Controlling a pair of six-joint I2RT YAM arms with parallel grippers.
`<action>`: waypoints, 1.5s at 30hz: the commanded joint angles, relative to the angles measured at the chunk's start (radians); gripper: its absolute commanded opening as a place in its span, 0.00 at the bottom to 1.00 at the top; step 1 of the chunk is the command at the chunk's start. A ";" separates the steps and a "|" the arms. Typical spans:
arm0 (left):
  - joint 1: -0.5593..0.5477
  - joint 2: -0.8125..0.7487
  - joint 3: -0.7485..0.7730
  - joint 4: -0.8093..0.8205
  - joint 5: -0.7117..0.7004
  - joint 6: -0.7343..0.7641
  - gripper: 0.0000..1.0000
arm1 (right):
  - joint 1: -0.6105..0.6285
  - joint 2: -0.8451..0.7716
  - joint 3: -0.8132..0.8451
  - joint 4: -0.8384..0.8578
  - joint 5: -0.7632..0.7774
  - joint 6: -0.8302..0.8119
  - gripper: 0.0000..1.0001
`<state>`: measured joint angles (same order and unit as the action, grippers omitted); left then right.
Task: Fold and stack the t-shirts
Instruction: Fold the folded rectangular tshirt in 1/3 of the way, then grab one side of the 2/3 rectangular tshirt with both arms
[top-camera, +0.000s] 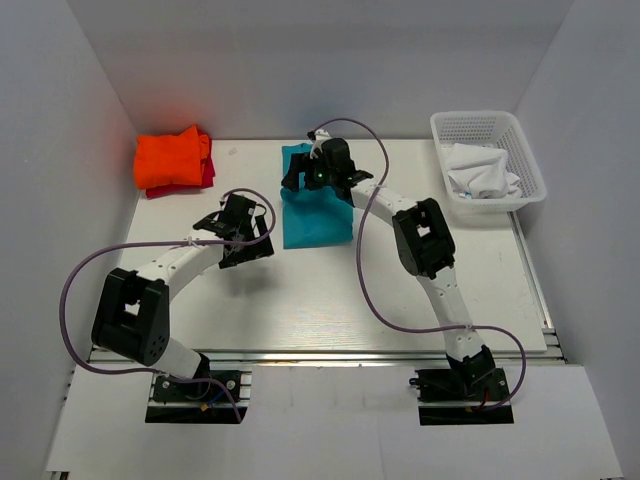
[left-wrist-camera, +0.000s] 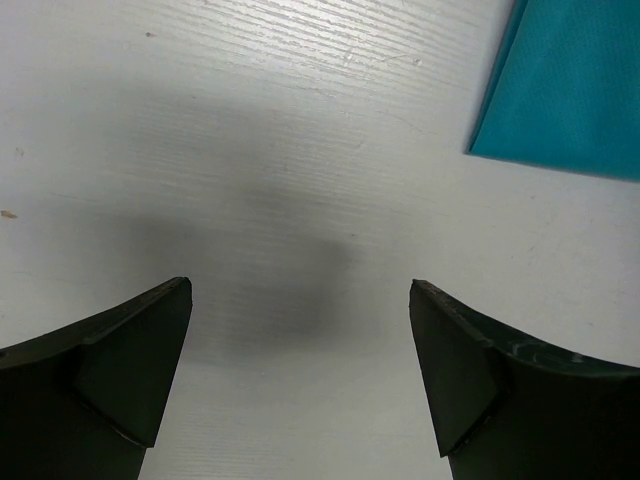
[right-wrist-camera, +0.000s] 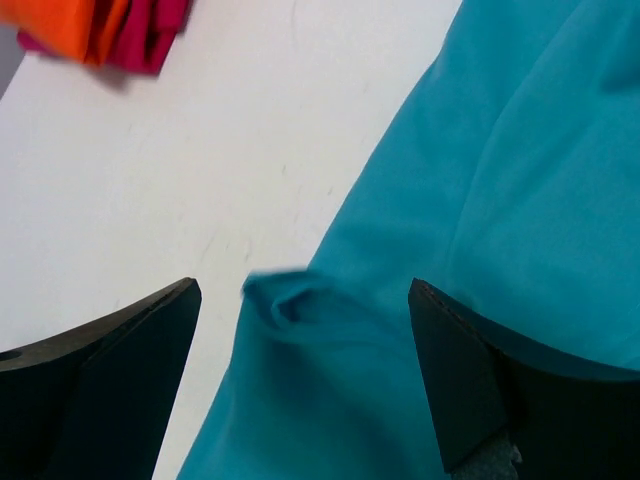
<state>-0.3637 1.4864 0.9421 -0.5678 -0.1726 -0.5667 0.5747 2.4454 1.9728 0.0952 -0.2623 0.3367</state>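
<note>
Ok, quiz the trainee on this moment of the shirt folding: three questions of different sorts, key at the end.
1. True or false: the orange t-shirt lies on top of the red t-shirt.
2. The right gripper is open above: A the red t-shirt, B the teal-blue t-shirt, C the orange t-shirt.
3. Fill in: the left gripper is open and holds ____.
Key: 1 true; 2 B; 3 nothing.

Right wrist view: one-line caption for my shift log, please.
Right gripper open above a bunched edge of the teal shirt; orange shirt and red shirt lie together on the table beyond.
</note>
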 joint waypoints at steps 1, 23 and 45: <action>-0.004 -0.049 -0.009 0.029 0.045 0.007 1.00 | -0.010 0.085 0.107 0.069 0.092 0.036 0.90; -0.023 0.127 0.092 0.206 0.183 0.119 1.00 | -0.110 -0.592 -0.486 -0.074 0.213 0.076 0.90; -0.023 0.339 0.158 0.342 0.189 0.100 0.90 | -0.147 -0.516 -0.816 -0.071 -0.045 0.145 0.80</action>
<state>-0.3817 1.8153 1.0912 -0.2676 -0.0090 -0.4614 0.4267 1.9148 1.1660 -0.0547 -0.2707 0.4431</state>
